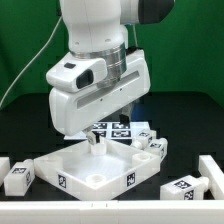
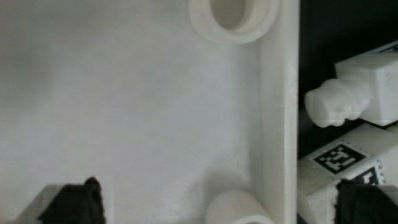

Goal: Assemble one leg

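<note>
While the arm (image 1: 95, 60) hangs low over the panel (image 1: 70, 172), neither view confirms a leg in hand. The fingers (image 2: 75, 203) show as two dark tips, one of them above the panel's bare face. Both tips are clear, so I can tell that they are spread, not pressed together.

In the exterior view, the leg (image 1: 154, 147) rests on the black tabletop (image 1: 30, 130) at 2 o'clock from the panel's centre, just beside its edge. A second leg (image 1: 186, 186) sits at 3 o'clock and a third leg (image 1: 20, 177) at 9 o'clock, both apart from the panel. The marker board (image 1: 112, 128) lies at 12 o'clock. The wrist view shows a round socket (image 2: 237, 20) near the panel's rim, with a leg close outside that rim.

Risks, as judged:
- The fingers are over the panel, not over a leg, so any further descent would strike the panel and shift it.
- A sideways sweep toward the leg could clip the rim or knock the leg away, given how close the two lie.
- An off-centre grip would tilt the leg, and it would then jam at the socket.
</note>
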You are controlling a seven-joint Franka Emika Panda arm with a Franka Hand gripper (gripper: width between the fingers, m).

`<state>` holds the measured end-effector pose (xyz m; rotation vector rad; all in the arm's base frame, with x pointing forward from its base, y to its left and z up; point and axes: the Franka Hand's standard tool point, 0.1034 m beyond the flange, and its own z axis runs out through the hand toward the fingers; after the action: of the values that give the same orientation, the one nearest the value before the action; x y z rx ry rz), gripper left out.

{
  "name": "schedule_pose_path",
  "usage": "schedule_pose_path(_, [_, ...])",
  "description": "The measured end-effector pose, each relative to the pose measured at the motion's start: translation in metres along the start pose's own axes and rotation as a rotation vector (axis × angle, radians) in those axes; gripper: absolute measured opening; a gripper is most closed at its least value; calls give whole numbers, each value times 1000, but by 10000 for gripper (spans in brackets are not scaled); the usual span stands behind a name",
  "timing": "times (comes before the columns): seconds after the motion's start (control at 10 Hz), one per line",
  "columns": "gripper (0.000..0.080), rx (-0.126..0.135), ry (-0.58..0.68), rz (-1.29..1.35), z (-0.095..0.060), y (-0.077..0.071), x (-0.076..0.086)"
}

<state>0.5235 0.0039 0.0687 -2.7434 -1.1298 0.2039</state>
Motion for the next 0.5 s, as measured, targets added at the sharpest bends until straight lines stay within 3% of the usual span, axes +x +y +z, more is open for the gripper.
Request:
schedule_pose_path(0.3, [649, 0, 0, 0, 0, 0, 0])
schedule_pose_path(0.5, [649, -24, -25, -71, 0, -1, 1])
